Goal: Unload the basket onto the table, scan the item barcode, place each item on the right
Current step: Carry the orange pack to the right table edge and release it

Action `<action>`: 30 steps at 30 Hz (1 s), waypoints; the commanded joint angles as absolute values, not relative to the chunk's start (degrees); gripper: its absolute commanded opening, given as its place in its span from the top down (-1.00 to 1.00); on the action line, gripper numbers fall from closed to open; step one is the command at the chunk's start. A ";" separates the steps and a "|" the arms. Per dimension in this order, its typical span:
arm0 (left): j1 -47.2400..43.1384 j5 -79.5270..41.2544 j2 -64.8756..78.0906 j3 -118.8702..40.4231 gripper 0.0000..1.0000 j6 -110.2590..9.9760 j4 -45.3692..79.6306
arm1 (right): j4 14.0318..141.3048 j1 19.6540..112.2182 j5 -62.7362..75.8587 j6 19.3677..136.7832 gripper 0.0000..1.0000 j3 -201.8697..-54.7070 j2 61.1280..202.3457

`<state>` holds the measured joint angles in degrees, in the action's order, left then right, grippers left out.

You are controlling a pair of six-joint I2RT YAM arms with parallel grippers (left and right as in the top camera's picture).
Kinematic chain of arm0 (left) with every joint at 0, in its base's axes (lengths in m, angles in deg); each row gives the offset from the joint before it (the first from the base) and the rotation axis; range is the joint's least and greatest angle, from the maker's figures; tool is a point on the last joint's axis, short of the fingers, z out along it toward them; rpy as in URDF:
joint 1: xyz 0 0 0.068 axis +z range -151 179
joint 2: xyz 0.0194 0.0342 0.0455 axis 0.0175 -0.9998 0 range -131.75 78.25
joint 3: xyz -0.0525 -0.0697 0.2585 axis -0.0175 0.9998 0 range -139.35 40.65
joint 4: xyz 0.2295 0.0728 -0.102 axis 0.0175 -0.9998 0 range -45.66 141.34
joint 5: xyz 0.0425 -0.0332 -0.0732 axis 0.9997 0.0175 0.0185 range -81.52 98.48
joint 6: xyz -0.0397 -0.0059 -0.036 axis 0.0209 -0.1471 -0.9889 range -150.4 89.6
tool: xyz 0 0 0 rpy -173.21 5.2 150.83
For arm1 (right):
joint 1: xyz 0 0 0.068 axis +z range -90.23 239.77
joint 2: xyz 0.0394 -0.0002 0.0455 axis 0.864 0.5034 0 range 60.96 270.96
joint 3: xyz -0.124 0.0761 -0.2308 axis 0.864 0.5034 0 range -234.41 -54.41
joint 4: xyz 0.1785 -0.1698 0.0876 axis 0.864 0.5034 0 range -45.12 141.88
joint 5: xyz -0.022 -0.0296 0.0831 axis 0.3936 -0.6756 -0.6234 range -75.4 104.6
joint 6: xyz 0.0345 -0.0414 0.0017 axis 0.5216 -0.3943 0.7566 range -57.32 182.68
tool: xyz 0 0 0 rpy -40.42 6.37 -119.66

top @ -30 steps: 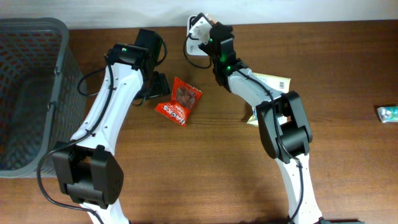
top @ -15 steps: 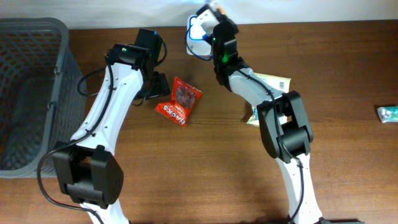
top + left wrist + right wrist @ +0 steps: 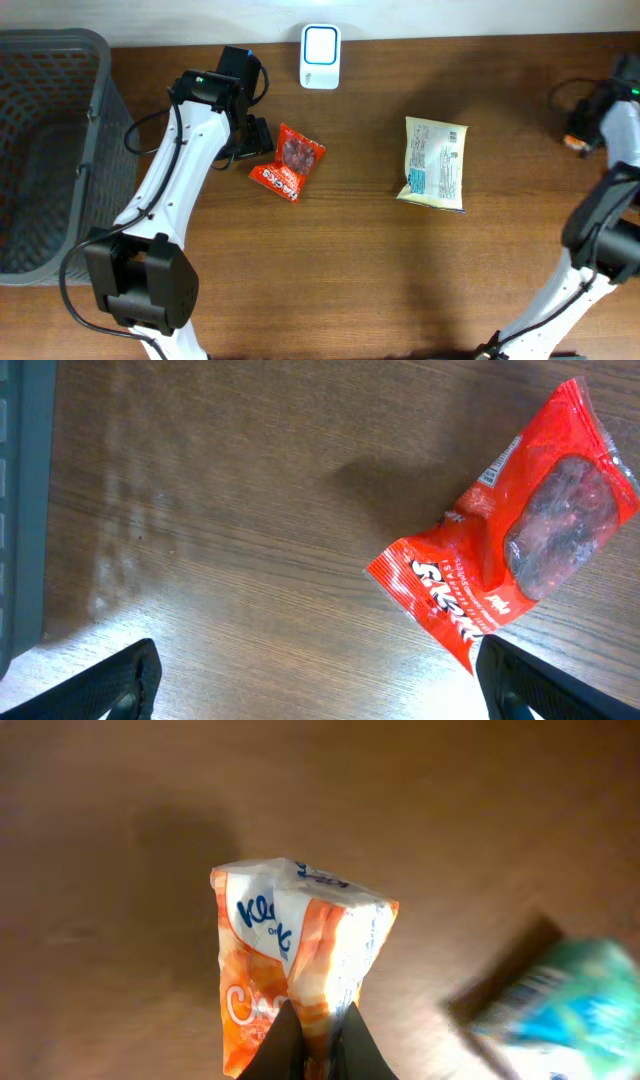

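Swung right tool (image 3: 315,1025) away from white box scanner (image 3: 320,43), top centre, out to far right edge of overhead view. Clamped shut on orange-and-white crinkled packet (image 3: 300,950). Probably done scanning; set-down next. Holding left tool (image 3: 320,678) fully spread, empty, beside red foil snack packet (image 3: 510,550). Nothing seen in grey mesh basket (image 3: 95,42), left edge.

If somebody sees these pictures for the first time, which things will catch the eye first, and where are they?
The red snack packet lies on the brown table left of centre, beside the open left hand. At the far right, the right hand is shut on a small orange and white packet. A white scanner stands at the back edge, and a pale packet lies near the centre.
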<state>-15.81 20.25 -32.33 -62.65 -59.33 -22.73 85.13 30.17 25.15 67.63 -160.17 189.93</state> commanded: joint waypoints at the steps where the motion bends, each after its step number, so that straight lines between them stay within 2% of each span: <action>1: -15.50 20.05 -32.42 -62.54 -0.98 -58.63 -22.68 | 86.09 23.65 24.04 70.69 0.81 -159.84 188.95; 3: -15.50 20.05 -32.42 -62.54 -0.98 -58.63 -22.68 | 86.66 21.10 23.99 70.69 -0.55 -159.80 188.95; 5: -15.50 20.05 -32.42 -62.54 -0.98 -58.63 -22.68 | 87.84 20.42 21.98 70.69 -0.85 -159.73 188.95; 9: -15.50 20.05 -32.42 -62.54 -0.98 -58.61 -22.68 | 89.63 21.62 2.55 70.64 -0.90 -159.69 187.48; 10: -15.50 20.05 -32.42 -62.54 -0.98 -58.63 -22.68 | 89.63 21.91 2.20 72.70 -0.99 -159.88 185.49; 16: -15.50 20.05 -32.42 -62.54 -0.98 -58.63 -22.68 | 97.31 23.22 -0.71 74.21 -0.97 -159.86 159.92; 19: -15.50 20.05 -32.42 -62.54 -0.98 -58.61 -22.68 | 108.91 28.83 -1.27 75.63 -0.97 -159.84 155.46; 22: -15.50 20.05 -32.42 -62.54 -0.98 -58.63 -22.66 | 112.89 37.88 -1.34 75.19 -0.97 -154.24 155.62; 25: -15.50 20.05 -32.42 -62.54 -0.98 -58.63 -22.68 | 112.21 46.58 -1.32 75.17 -0.97 -147.49 157.06; 27: -15.50 20.05 -32.42 -62.54 -0.98 -58.63 -22.68 | 107.73 53.20 -1.27 75.17 -0.97 -141.70 159.22; 30: -15.50 20.05 -32.42 -62.54 -0.98 -58.63 -22.68 | 100.85 58.12 -1.27 75.19 -0.97 -136.32 161.43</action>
<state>-15.81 20.23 -32.33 -62.65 -59.31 -22.73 103.32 55.61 -1.21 74.91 -139.18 159.81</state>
